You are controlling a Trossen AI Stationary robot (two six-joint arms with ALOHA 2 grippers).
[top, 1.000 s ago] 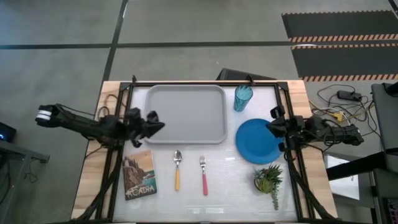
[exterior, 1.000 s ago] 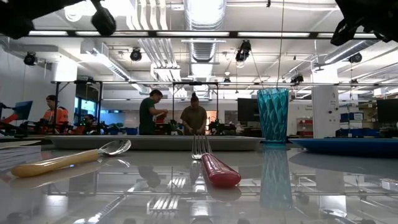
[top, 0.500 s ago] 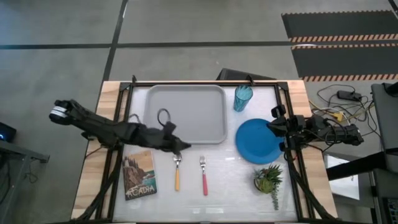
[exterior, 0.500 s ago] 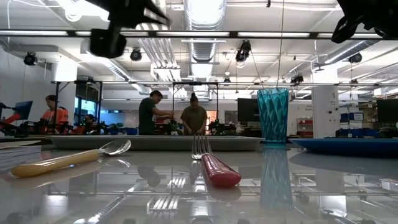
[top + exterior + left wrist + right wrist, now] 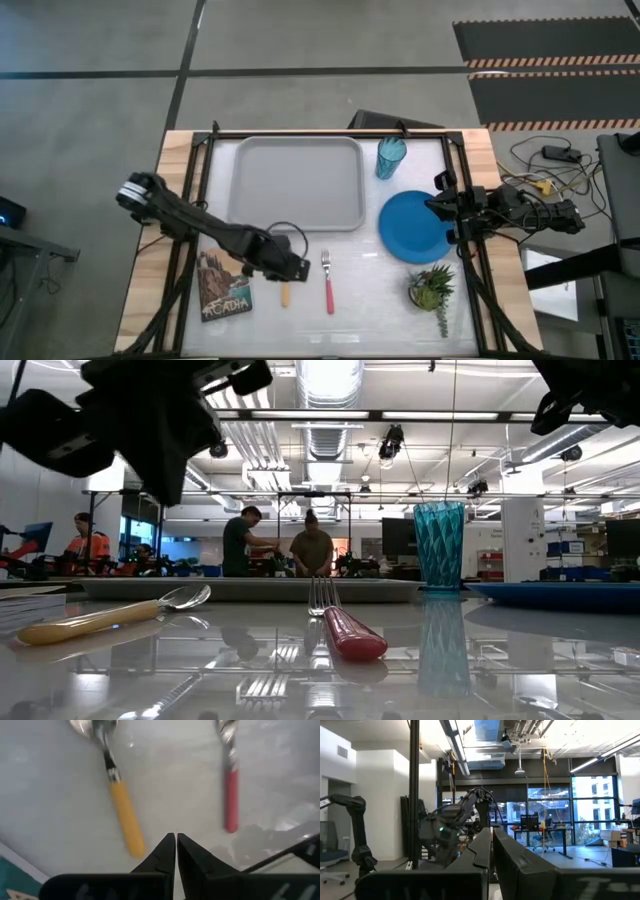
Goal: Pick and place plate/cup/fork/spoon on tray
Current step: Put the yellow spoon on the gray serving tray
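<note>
Overhead, closed left tool [image 5: 297, 267] above glossy white tabletop [image 5: 370, 290]; right tool [image 5: 438, 205] closed.

Bright blue plate [image 5: 414, 226], teal cup [image 5: 390, 157], pink-handled fork [image 5: 328, 283] and orange-handled spoon [image 5: 121, 804] beside the pale grey tray [image 5: 296, 183].

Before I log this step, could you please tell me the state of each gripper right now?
Left gripper: closed, holding nothing, above the spoon.
Right gripper: closed, holding nothing, at the table's right edge.
</note>
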